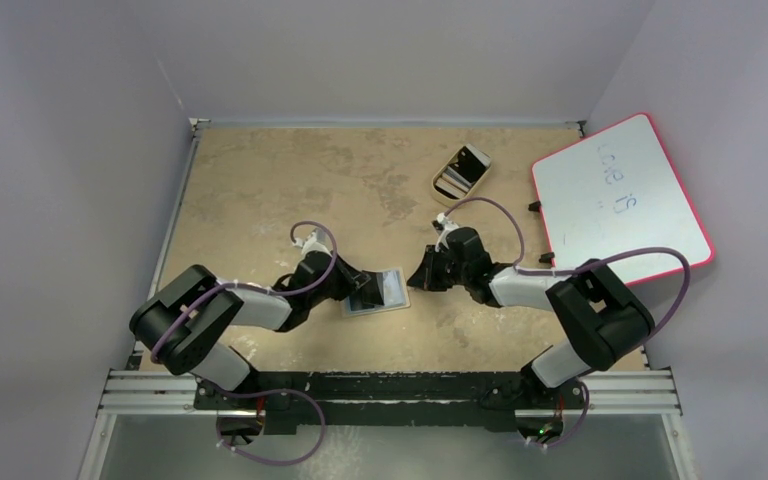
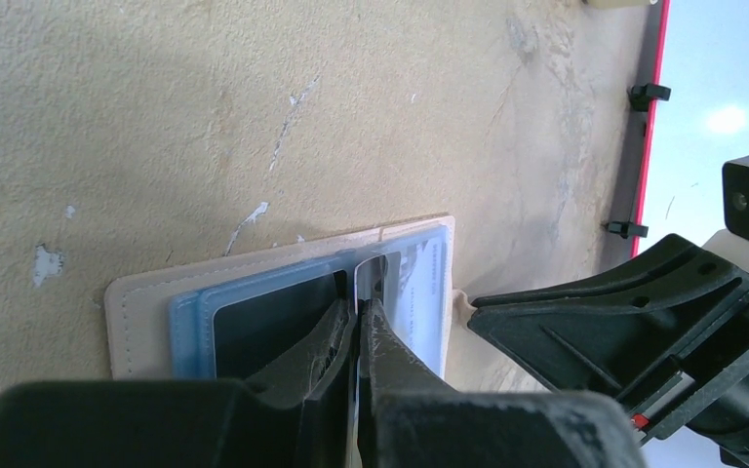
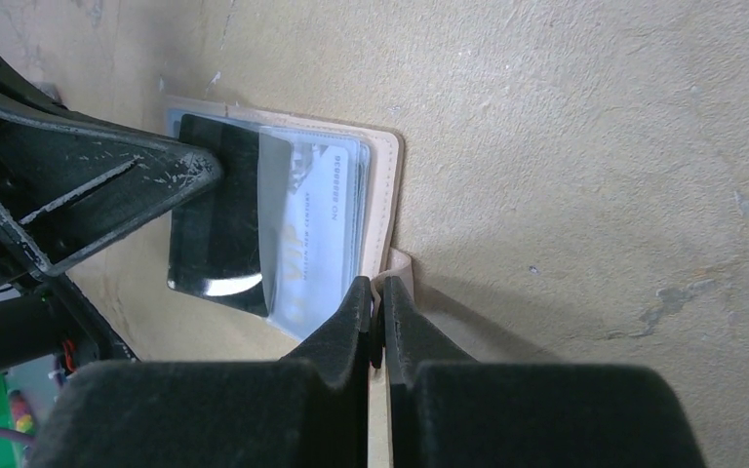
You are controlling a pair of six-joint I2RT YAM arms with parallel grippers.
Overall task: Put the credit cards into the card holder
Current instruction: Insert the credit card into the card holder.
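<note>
Left claw (image 2: 359, 310) is clenched on a thin pale edge (image 2: 363, 268) at the fold of the wallet (image 2: 141, 312); card or clear sleeve, I cannot tell. Right claw (image 3: 377, 292) is clenched on the wallet's tab (image 3: 402, 263). The wallet lies spread flat mid-surface (image 1: 290, 180), with a dark card (image 3: 216, 210) partly under its clear sleeve. The tray (image 1: 443, 190) sits well apart.

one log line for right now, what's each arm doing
left end effector: shut, pinching something thin at wallet pocket | right end effector: shut on wallet tab | dark card: partly in pocket
</note>
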